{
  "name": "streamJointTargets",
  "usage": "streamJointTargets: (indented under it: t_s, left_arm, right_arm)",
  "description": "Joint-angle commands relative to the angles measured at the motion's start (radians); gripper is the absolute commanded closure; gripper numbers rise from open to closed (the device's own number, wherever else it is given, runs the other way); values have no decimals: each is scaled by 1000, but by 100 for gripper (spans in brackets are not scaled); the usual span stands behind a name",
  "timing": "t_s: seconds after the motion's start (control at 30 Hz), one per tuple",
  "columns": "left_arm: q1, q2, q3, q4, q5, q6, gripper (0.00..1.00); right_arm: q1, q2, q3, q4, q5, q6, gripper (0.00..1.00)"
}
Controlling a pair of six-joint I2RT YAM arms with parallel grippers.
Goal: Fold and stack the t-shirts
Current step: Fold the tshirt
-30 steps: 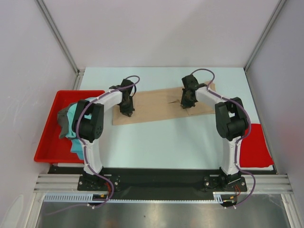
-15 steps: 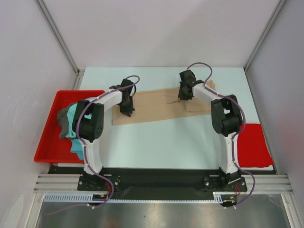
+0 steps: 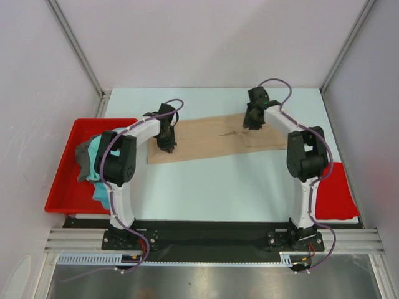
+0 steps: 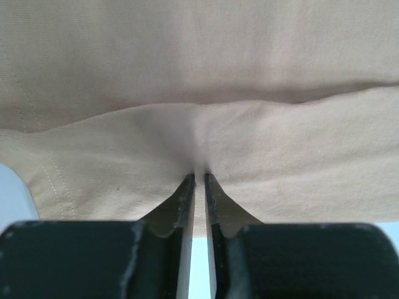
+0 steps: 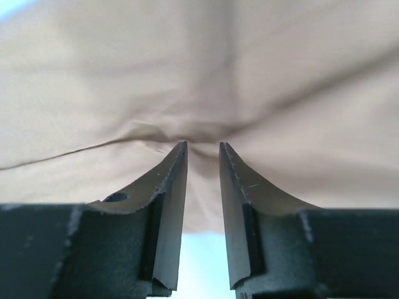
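Note:
The large tan t-shirt [image 3: 206, 138] lies spread flat across the far middle of the table. My left gripper [image 3: 167, 148] is at its left end, near the front edge, shut on a pinch of tan cloth [image 4: 262, 143], with its fingertips [image 4: 199, 177] almost touching. My right gripper [image 3: 252, 123] is over the shirt's right part. Its jaws [image 5: 202, 146] are part open above the tan cloth [image 5: 206, 75], holding nothing. The teal t-shirt [image 3: 98, 163] and the dark grey t-shirt [image 3: 81, 161] lie bunched in the red tray.
The red plastic tray [image 3: 65, 187] sits at the left edge of the table. A flat red mat [image 3: 333, 193] lies at the right front. Grey walls and metal posts close in the table at the back and sides.
My right gripper has moved away from me and to the right and now holds nothing. The left gripper has stayed put.

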Motion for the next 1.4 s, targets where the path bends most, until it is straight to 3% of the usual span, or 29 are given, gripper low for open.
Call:
streamJointTargets:
  t_s: [0.0, 0.07, 0.13, 0.27, 0.37, 0.4, 0.6, 0.8, 1.13, 1.23, 1.37]
  left_arm:
    - [7, -68, -28, 22, 23, 30, 81]
    - [7, -73, -28, 23, 32, 32, 78]
    - [7, -78, -26, 16, 52, 33, 78]
    - [5, -107, -31, 11, 94, 33, 77]
    - [4, -147, -54, 16, 118, 41, 75]
    - [4, -160, -65, 26, 126, 46, 74]
    - [-10, -222, -123, 36, 166, 50, 71]
    - [-30, -265, -155, 53, 218, 69, 65]
    - [-35, -319, -151, 45, 233, 113, 59]
    - [-35, -331, -166, 34, 223, 118, 59]
    - [-35, -358, -192, 14, 210, 99, 60]
  right_arm:
    - [-107, -158, -68, -27, -11, -1, 67]
    - [-166, -172, -98, -14, -25, 1, 69]
    - [-198, -159, -110, -23, -61, 10, 78]
    - [-267, -168, -129, -69, -30, 67, 78]
    - [-311, -221, -182, -89, -55, 120, 64]
    - [-319, -237, -202, -94, -56, 137, 54]
    - [-364, -416, -440, 1, -55, 292, 31]
    - [-417, -452, -622, 170, -123, 403, 23]
    - [-445, -315, -638, 351, -136, 429, 25]
    - [-454, -272, -626, 378, -150, 430, 31]
    - [-465, -203, -603, 415, -157, 441, 48]
